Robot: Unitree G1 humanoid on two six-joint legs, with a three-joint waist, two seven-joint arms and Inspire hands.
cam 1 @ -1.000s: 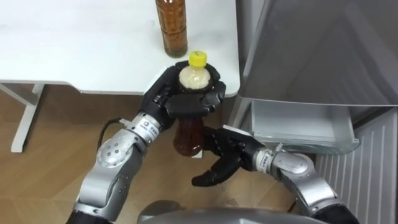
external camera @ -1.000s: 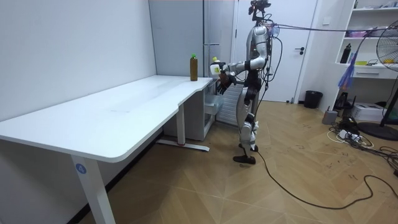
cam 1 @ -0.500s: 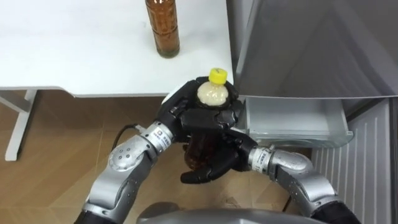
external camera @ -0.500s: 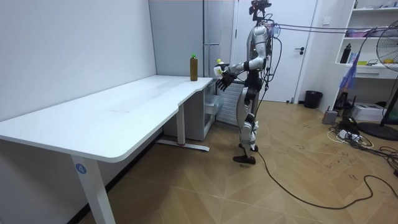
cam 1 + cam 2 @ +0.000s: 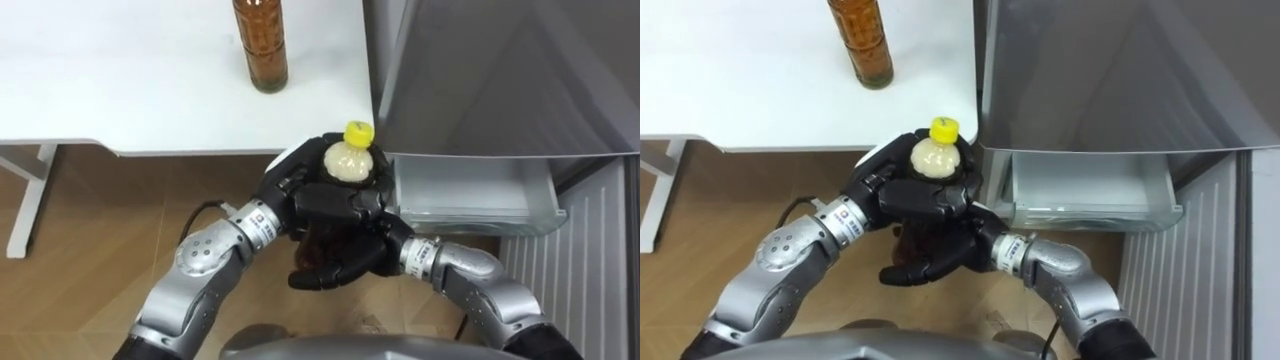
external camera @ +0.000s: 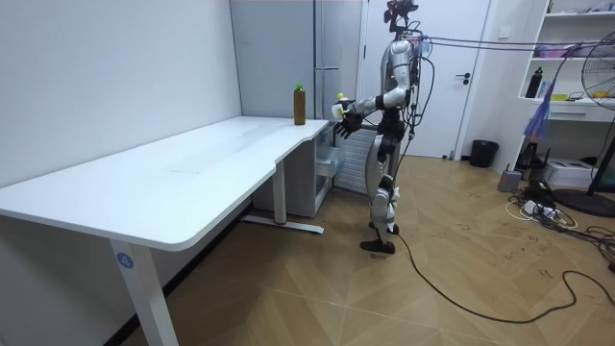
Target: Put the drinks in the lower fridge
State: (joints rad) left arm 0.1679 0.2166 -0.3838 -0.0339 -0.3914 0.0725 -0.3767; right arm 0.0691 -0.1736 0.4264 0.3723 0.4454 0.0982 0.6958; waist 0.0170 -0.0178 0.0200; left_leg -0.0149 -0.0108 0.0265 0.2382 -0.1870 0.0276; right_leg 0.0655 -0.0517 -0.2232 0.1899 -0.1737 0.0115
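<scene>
A drink bottle (image 5: 347, 160) with a yellow cap, pale at the top and dark brown below, is held upright in front of me. It is off the table's corner and just left of the fridge. My left hand (image 5: 310, 195) is shut round its upper body from the left. My right hand (image 5: 340, 262) cups its lower part from below, fingers open. The same bottle (image 5: 935, 150) appears in the right eye view, and as a small yellow-capped bottle (image 6: 340, 100) in the room view. A second bottle of brown drink (image 5: 260, 45) stands on the white table (image 5: 120, 90).
The grey fridge (image 5: 500, 80) rises at the right, and its pale lower compartment (image 5: 470, 195) stands open just right of the held bottle. In the room view I stand at the long table's far end, beside the fridge (image 6: 336, 43). Wooden floor lies below.
My right hand rose below the bottle and stayed open at its lower part. The held bottle moved right, off the table corner toward the fridge. The view shifted slightly.
</scene>
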